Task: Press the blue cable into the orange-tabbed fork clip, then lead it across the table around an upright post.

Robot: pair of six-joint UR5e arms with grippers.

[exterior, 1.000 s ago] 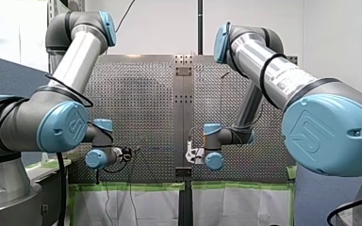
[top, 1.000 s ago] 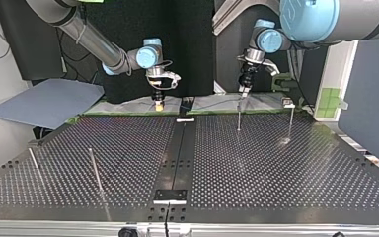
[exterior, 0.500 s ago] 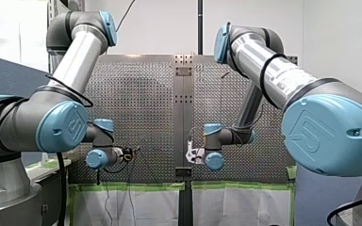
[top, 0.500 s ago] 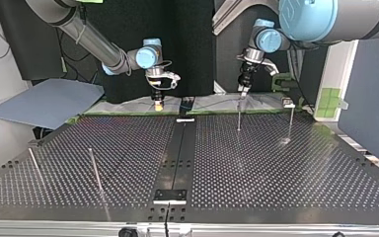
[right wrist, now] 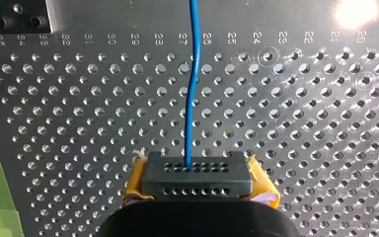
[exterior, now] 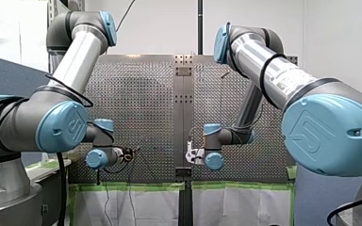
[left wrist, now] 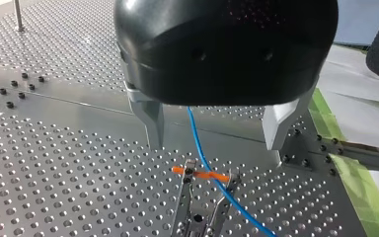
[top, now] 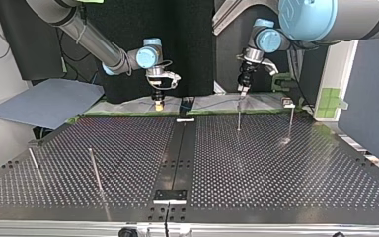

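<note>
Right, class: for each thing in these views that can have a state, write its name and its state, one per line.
left gripper: open, one finger on each side of the blue cable, not gripping it.
right gripper: shut on the blue cable.
blue cable: runs between the fork clip's prongs, over the orange tab; whether it is pressed home, cannot tell.
fork clip: has the cable lying across it, not seen to be held.
upright post: standing, no cable seen around it.

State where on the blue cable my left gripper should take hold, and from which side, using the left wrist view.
Grip the straight stretch of the blue cable just short of the orange-tabbed fork clip, coming down from above. That stretch runs between the open fingers of my left gripper and crosses the clip's tab on a slant. A top-down pinch there would probably let it be pressed in.
</note>
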